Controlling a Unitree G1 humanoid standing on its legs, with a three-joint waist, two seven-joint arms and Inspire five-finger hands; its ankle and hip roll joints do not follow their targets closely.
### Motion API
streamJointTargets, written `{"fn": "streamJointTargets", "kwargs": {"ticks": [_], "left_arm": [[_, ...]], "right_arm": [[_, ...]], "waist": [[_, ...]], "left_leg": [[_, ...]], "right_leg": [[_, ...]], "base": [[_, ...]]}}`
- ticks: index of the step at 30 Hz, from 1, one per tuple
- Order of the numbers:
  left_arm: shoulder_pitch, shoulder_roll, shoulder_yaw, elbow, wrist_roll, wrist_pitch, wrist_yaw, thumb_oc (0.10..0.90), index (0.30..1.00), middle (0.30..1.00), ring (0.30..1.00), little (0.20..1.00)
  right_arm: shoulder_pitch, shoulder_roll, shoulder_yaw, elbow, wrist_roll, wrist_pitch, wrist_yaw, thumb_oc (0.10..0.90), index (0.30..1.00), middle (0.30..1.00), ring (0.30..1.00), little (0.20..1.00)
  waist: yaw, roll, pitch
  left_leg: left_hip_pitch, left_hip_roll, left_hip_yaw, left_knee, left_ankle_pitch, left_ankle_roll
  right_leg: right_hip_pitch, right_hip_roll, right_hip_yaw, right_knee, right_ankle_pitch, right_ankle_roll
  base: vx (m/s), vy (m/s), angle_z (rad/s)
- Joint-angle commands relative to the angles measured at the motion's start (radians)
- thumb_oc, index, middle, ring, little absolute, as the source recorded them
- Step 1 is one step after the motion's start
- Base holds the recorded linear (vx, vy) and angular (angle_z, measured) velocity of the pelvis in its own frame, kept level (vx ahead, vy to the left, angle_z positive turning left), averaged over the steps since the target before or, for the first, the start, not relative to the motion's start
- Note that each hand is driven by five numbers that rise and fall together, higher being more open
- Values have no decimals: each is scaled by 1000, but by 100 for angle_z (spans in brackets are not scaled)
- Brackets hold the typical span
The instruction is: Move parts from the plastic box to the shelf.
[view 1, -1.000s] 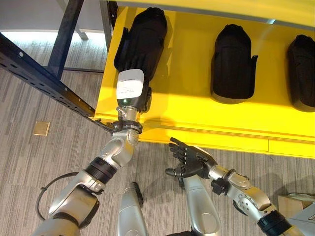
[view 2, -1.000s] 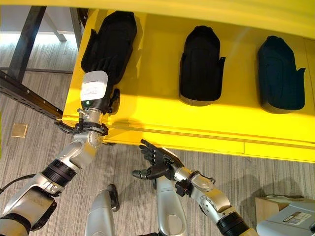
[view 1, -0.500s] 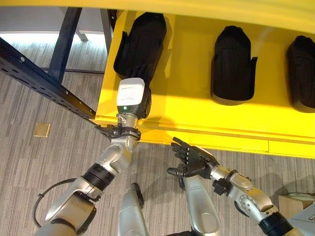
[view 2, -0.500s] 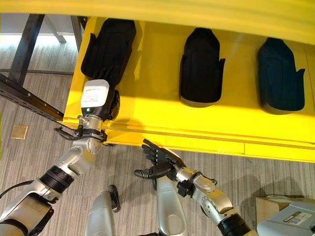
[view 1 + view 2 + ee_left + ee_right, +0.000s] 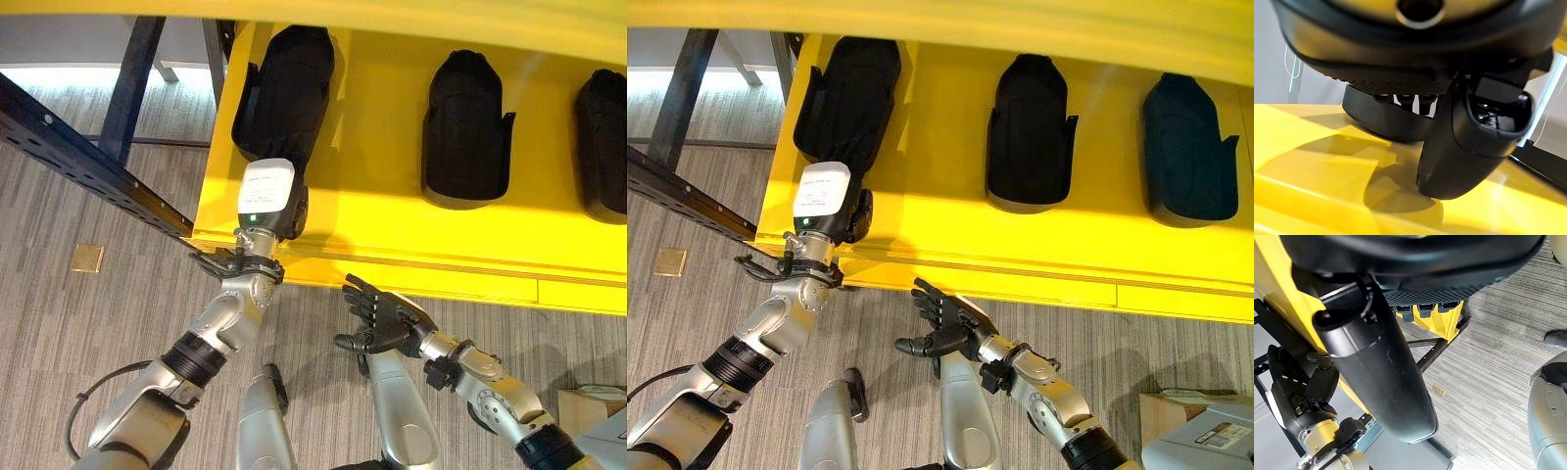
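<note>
The left hand (image 5: 269,201) is held just above the yellow shelf (image 5: 392,220), fingers straight, touching a black part (image 5: 284,93) just past them. The right hand (image 5: 385,318) hangs below, fingers spread, holding nothing.

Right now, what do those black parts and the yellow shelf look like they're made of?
The black parts look like matte moulded plastic or dense foam: dull, even surfaces with rounded, formed edges and no shine; I can't tell which. The shelf looks like painted or coated sheet metal: smooth, slightly glossy yellow with crisp folded front edges, though a hard plastic is possible.
</note>
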Motion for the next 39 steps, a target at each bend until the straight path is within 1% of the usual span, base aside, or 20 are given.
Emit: {"fn": "streamJointTargets", "kwargs": {"ticks": [1,3,6,7,17,23,29,31,39], "left_arm": [[9,6,-5,-86,45,-46,-15,900,1000,1000,1000,1000],[16,6,-5,-99,43,-42,-22,900,1000,1000,1000,1000],[24,5,-3,-106,49,-34,-24,900,1000,1000,1000,1000],[24,5,-3,-106,49,-34,-24,900,1000,1000,1000,1000],[30,4,2,-121,39,-61,-25,900,1000,1000,1000,1000],[43,2,7,-144,40,-59,-41,900,1000,1000,1000,1000],[58,-6,10,-160,38,-84,-49,900,1000,1000,1000,1000],[59,-9,7,-170,40,-74,-56,900,1000,1000,1000,1000],[67,-4,9,-180,39,-78,-68,900,1000,1000,1000,1000]], "right_arm": [[-21,33,-44,-121,19,-82,25,900,1000,1000,1000,1000],[-23,32,-45,-120,20,-84,26,900,1000,1000,1000,1000],[-18,34,-48,-119,19,-85,30,900,1000,1000,1000,1000],[-19,34,-48,-119,19,-85,30,900,1000,1000,1000,1000],[-18,40,-46,-111,16,-93,25,900,1000,1000,1000,1000],[-12,42,-49,-113,11,-97,22,900,1000,1000,1000,1000],[-11,45,-48,-112,12,-97,14,900,1000,1000,1000,1000],[-12,48,-49,-116,13,-94,12,900,1000,1000,1000,1000],[-6,46,-58,-116,15,-97,15,900,1000,1000,1000,1000]], "waist": [[-12,-5,-50],[-11,-3,-53],[-10,-3,-52],[-10,-3,-54],[-4,-1,-57],[-1,0,-60],[4,1,-60],[4,1,-58],[1,2,-60]], "left_leg": [[14,-50,52,-48,27,132],[12,-49,53,-58,36,131],[15,-50,52,-52,30,132],[12,-49,52,-57,36,132],[9,-52,48,-59,38,134],[11,-51,44,-62,38,133],[12,-50,39,-67,43,134],[11,-50,36,-70,45,133],[15,-48,39,-72,46,133]], "right_leg": [[105,-2,26,-26,-54,-23],[102,-1,26,-34,-46,-23],[105,-2,26,-27,-53,-21],[102,-1,26,-31,-47,-22],[100,-3,22,-31,-47,-23],[102,-4,21,-29,-50,-23],[105,-3,18,-28,-53,-26],[103,-1,17,-25,-53,-26],[104,-2,17,-28,-51,-25]], "base": [[0,0,0],[0,0,0],[0,0,0],[0,0,0],[0,0,0],[0,0,0],[0,0,0],[0,0,0],[0,0,0]]}}
